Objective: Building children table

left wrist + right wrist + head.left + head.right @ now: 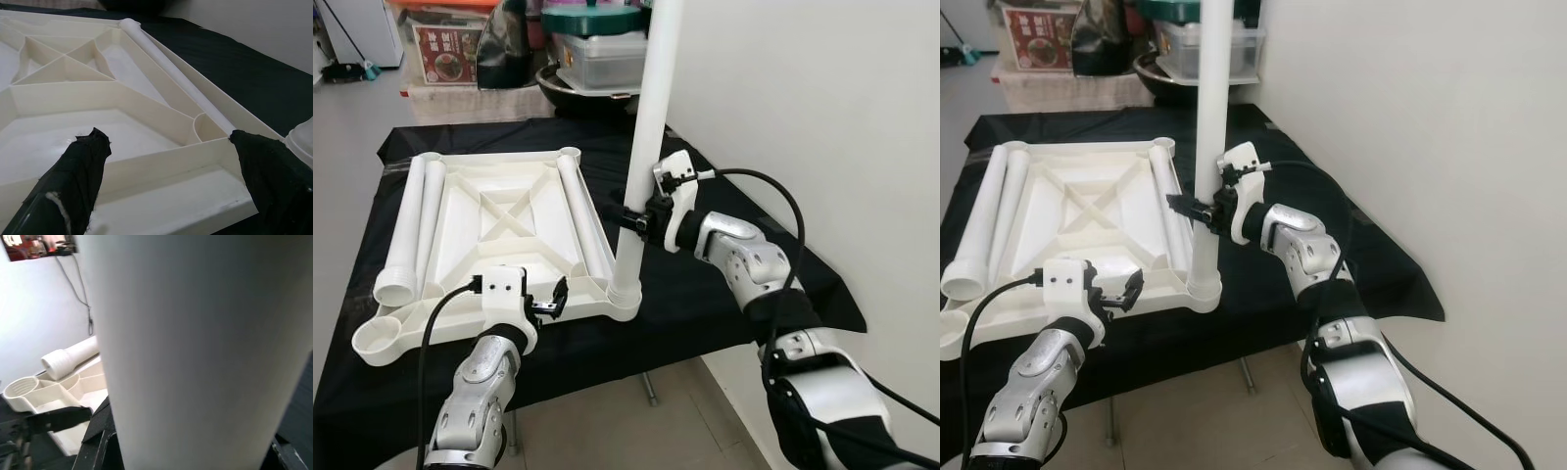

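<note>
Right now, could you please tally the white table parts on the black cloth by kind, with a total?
Tabletop, lying upside down: 1
Leg standing upright in a corner socket, held by the right gripper: 1
Legs lying loose on the tabletop: 3
Total: 5 parts

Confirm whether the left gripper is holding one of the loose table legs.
No: the left gripper hovers open at the tabletop's near edge, holding nothing.
</note>
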Tool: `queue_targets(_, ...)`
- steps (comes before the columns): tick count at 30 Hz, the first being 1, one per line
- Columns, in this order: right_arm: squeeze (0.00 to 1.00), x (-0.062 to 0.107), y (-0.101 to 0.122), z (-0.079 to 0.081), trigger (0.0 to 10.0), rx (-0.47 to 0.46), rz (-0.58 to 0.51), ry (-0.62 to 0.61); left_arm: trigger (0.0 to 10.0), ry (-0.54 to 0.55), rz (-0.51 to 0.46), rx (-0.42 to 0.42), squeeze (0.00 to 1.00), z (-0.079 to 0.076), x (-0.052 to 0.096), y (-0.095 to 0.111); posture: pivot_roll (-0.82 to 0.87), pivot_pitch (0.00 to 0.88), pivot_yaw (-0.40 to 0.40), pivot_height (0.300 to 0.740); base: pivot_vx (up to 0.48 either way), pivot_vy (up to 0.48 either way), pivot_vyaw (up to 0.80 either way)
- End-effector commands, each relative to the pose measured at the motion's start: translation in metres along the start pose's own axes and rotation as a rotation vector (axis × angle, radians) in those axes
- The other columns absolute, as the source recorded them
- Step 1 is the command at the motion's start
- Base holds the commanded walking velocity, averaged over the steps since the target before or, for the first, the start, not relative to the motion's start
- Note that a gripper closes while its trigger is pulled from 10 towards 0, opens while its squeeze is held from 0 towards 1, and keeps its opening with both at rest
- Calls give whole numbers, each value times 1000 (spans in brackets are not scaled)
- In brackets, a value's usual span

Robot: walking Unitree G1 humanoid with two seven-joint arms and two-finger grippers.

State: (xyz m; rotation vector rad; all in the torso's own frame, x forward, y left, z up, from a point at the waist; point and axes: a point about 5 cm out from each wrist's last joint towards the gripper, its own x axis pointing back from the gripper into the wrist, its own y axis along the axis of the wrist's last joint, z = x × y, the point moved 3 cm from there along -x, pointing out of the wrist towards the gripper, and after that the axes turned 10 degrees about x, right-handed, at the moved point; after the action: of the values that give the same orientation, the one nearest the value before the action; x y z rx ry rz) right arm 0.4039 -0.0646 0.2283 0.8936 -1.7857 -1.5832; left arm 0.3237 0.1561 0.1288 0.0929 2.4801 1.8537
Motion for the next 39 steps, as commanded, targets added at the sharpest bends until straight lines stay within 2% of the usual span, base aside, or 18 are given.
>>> queue_targets(1,0,9,-17,-18,0,-11,84,-169,10000,2,-3,-7,0,1,-1,0,108,0,-115,740,0,0,0)
queue_targets(3,0,20,-28,-37,0,-23,148,-373,10000,-4,3,-6,0,0,0,-2,100,0,-109,740,0,0,0)
queue_targets(7,0,25,-33,-43,0,-37,176,-453,10000,-6,5,-6,0,-1,0,-3,99,0,-107,740,0,0,0)
queue_targets(9,0,46,-50,-60,0,-87,278,-758,10000,-11,12,-7,0,-1,1,-5,89,0,-94,740,0,0,0)
queue_targets(11,0,59,-57,-59,0,-164,294,-978,10000,-15,19,-9,0,-2,1,-6,88,0,-88,740,0,0,0)
queue_targets(14,0,49,-51,-44,0,-219,245,-1012,10000,-16,22,-11,0,-1,1,-7,82,0,-80,740,0,0,0)
queue_targets(16,0,49,-51,-44,0,-219,245,-1012,10000,-16,22,-11,0,-1,1,-7,82,0,-80,740,0,0,0)
queue_targets(17,0,40,-45,-33,0,-221,228,-1012,10000,-18,23,-12,0,-1,1,-7,79,0,-78,740,0,0,0)
queue_targets(18,0,26,-41,-19,5804,-210,230,-957,10000,-21,25,-12,0,-2,1,-7,79,0,-78,740,0,0,0)
queue_targets(19,0,15,-38,-5,10000,-211,222,-899,10000,-23,26,-13,0,-3,0,-7,78,0,-78,740,0,0,0)
queue_targets(21,0,15,-38,-5,10000,-211,222,-899,10000,-23,26,-13,0,-3,0,-7,78,0,-78,740,0,0,0)
queue_targets(22,1000,9,-34,4,10000,-217,194,-860,10000,-23,27,-13,0,-3,0,-7,80,0,-82,740,0,0,0)
queue_targets(30,1000,9,-34,4,10000,-217,194,-860,10000,-23,27,-13,0,-3,0,-7,80,0,-82,740,0,0,0)
queue_targets(31,0,8,-16,-5,10000,-227,72,-719,10000,-20,22,-12,0,-2,-1,-6,84,0,-94,740,0,0,0)
queue_targets(32,0,12,4,-13,10000,-208,-41,-574,10000,-17,18,-12,0,-2,-1,-5,81,0,-93,740,0,0,0)
queue_targets(33,0,12,4,-13,10000,-208,-41,-574,10000,-17,18,-12,0,-2,-1,-5,81,0,-93,740,0,0,0)
queue_targets(35,0,23,33,-16,10000,-149,-168,-376,10000,-14,14,-11,0,-1,-1,-4,77,0,-92,740,0,0,0)
queue_targets(39,0,26,42,-1,10000,-118,-204,-238,10000,-16,16,-11,0,-2,-1,-5,77,0,-92,740,0,0,0)
